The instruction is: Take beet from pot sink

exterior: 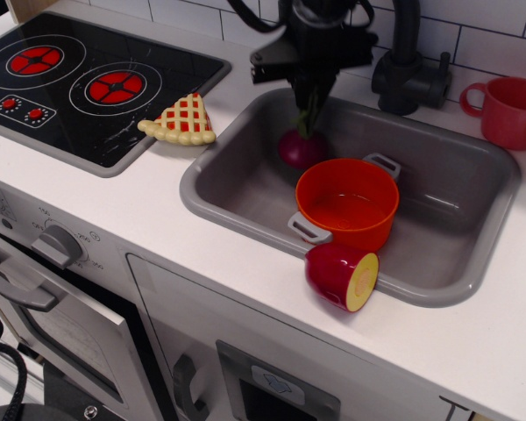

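Observation:
The dark purple-red beet [300,147] hangs by its green stalks from my gripper [311,95], which is shut on the stalks. The beet is low inside the grey sink [219,206], at its back left part, just left of the pot and outside it. I cannot tell whether it touches the sink floor. The orange pot [347,202] stands upright and empty in the middle of the sink, with grey loop handles front left and back right.
A red half-fruit with a yellow cut face [340,275] lies on the sink's front rim. A black faucet [409,61] stands behind the sink. A red mug [510,112] is at the back right. A lattice pie slice [181,122] lies beside the black stove [79,83].

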